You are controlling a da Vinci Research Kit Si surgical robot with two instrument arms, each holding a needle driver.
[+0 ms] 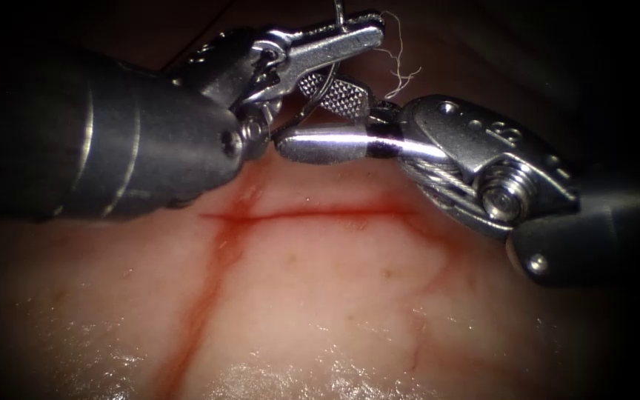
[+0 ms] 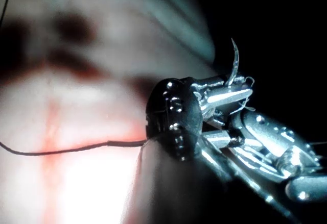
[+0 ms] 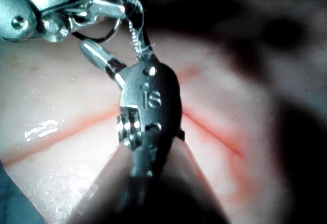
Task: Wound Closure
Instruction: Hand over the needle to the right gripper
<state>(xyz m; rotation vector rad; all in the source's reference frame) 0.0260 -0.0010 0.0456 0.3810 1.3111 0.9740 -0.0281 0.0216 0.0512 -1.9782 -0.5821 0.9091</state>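
Upper centre of frame: left tool (image 1: 350,33) pinches the needle (image 1: 325,81) clear of the tissue (image 1: 320,296); right tool (image 1: 327,118) gapes just beneath, jaws spread around its curve.

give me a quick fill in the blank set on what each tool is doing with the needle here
1. The thin curved steel needle is held in the shut claw of the ____ arm's tool.
2. The right arm's silver tool claw stands ____ around the needle.
3. The needle is held above the pale tissue, not ____ it.
4. The red cut runs ____ both tools.

Missing words: left; open; in; below
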